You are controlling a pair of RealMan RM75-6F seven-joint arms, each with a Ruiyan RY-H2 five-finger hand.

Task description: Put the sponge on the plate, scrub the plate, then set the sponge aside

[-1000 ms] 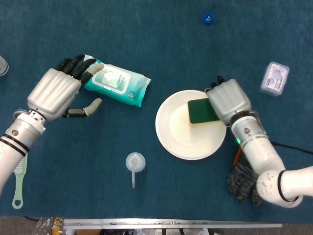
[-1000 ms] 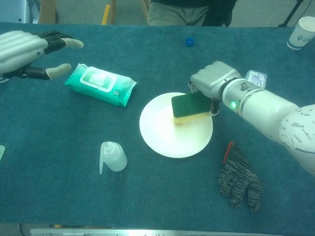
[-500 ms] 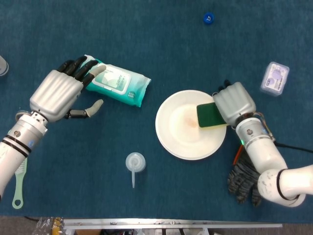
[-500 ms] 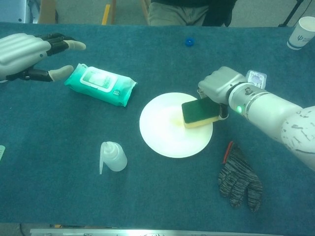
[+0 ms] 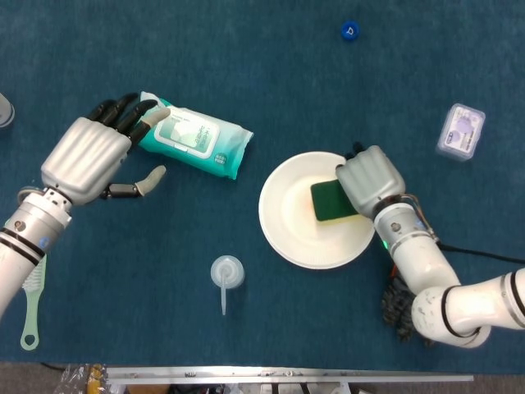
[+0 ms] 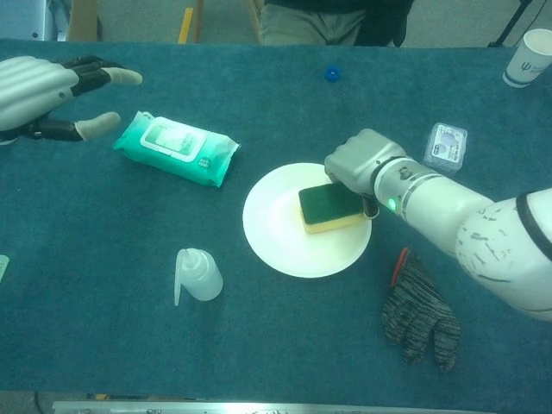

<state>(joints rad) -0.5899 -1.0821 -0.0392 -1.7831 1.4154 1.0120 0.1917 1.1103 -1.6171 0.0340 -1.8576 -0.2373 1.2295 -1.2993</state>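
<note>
A round white plastic plate [image 5: 289, 236] sits on a deep blue-teal felt tabletop [image 5: 271, 74]. On it lies a rectangular sponge [image 6: 328, 209], dark green on top and yellow beneath. At ten o'clock from the plate, a mint-green soft wipes packet [image 5: 194, 144] bears a white label. At five o'clock lies a knitted glove [image 6: 419, 314] speckled black and grey. A small blue bottle cap [image 5: 350, 31] lies at one o'clock.
</note>
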